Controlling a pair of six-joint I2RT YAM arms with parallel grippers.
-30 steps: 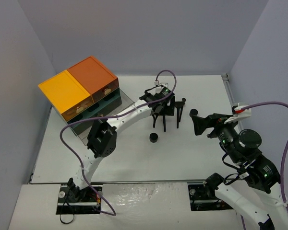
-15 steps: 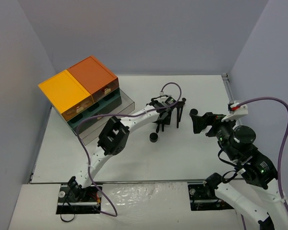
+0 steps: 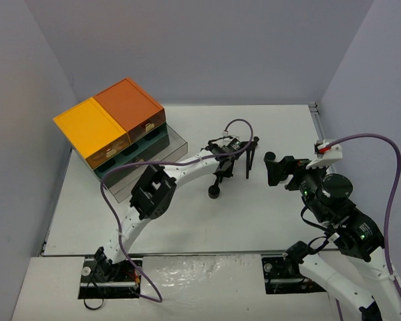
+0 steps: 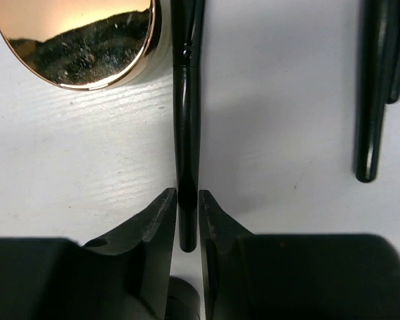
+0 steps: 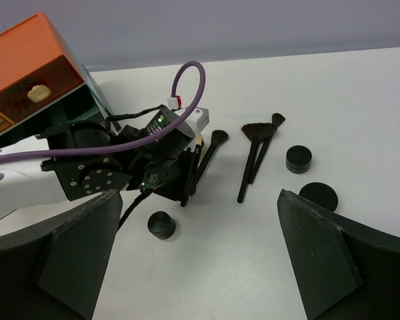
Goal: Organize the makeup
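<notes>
Evidently the left gripper [image 4: 187,223] pinches the brush [image 4: 187,127] by its handle for lifting; the right gripper [image 5: 200,250] hangs open.

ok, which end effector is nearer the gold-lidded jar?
Left. The left end effector grips a black brush lying right beside the gold-lidded jar. The right end effector hangs open farther right, beyond the other brushes.

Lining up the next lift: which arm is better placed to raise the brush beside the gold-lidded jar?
Left. The left gripper is down at the table, closed on the handle of the brush next to the jar. The right gripper hangs open off to the side, holding nothing.
</notes>
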